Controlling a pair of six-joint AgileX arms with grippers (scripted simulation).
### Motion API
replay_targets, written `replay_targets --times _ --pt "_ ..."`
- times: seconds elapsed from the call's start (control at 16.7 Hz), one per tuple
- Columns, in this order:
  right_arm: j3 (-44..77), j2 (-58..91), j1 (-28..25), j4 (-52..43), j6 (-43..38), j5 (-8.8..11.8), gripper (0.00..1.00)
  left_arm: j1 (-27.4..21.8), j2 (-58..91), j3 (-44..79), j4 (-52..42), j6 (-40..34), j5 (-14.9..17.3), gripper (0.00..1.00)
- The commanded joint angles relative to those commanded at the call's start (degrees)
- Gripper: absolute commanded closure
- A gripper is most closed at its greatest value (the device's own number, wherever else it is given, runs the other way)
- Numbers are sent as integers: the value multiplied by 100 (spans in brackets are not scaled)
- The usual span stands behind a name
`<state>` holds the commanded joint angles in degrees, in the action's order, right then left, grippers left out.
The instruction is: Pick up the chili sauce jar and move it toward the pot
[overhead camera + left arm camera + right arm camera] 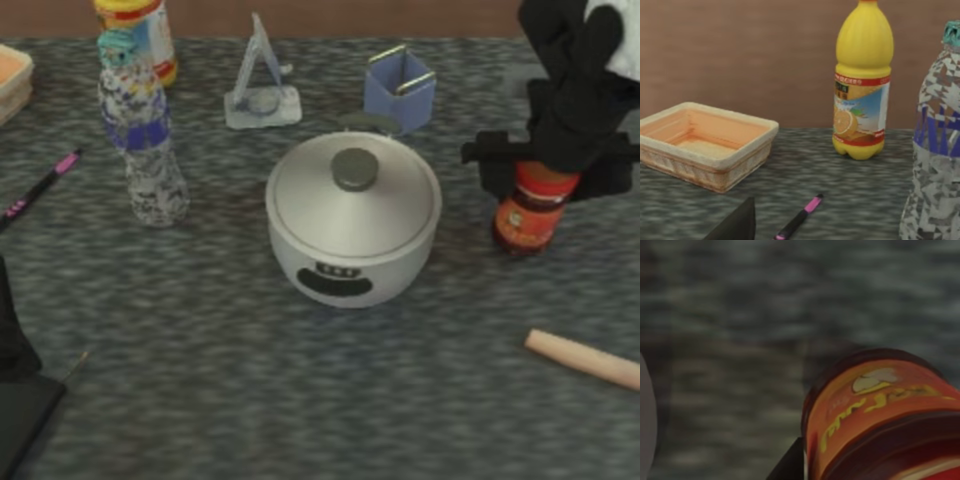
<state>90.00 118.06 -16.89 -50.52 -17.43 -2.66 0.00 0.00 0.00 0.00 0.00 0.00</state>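
Observation:
The chili sauce jar, dark red with an orange-red label, sits at the right of the table, apart from the pot. The pot is round and silver-white with a domed lid, a grey knob and a black oval mark, and stands in the middle. My right gripper comes down from the far right and is shut on the jar's lid end. The right wrist view shows the jar close up, with one dark finger against its side. My left gripper is parked at the near left edge, open, with one finger showing.
A clear patterned bottle and a yellow juice bottle stand at the far left, beside a basket and a pink-tipped pen. A phone stand and a blue box are behind the pot. A wooden stick lies near right.

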Motion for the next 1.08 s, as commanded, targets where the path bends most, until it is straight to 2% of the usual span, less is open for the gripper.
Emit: replay_targets --times 0.3,1.08 --pt "-100 58 -5 125 2 -3 100 0 0 0 0 0 0 0" --pt "-100 58 -5 125 2 -3 2 0 0 0 0 0 0 0"
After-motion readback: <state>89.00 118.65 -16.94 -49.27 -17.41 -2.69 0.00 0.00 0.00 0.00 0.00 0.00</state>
